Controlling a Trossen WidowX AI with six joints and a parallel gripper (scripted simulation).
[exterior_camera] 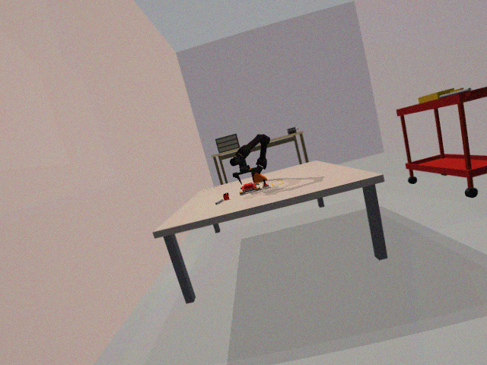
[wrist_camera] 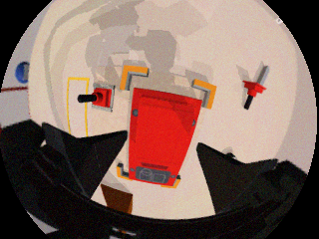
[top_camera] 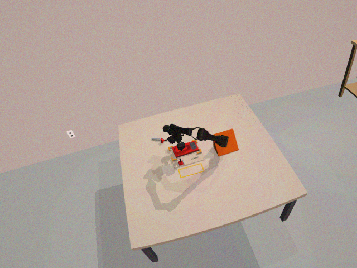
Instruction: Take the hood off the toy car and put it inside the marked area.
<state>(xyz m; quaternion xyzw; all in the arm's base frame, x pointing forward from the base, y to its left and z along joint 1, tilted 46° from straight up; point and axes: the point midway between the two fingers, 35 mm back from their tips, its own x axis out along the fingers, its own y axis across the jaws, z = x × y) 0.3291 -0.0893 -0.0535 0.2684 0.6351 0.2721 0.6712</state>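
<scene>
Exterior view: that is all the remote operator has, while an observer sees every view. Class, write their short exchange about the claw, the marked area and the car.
Operator: Is the claw gripping anything?
Observer: No, the wrist view shows its fingers wide apart with nothing held.
Operator: I can barely make out the marked area. What shape is it?
Observer: The top view shows a long yellow rectangle.
Operator: And does the car have any detail on top?
Observer: Yes, a grey panel at one end.
</scene>
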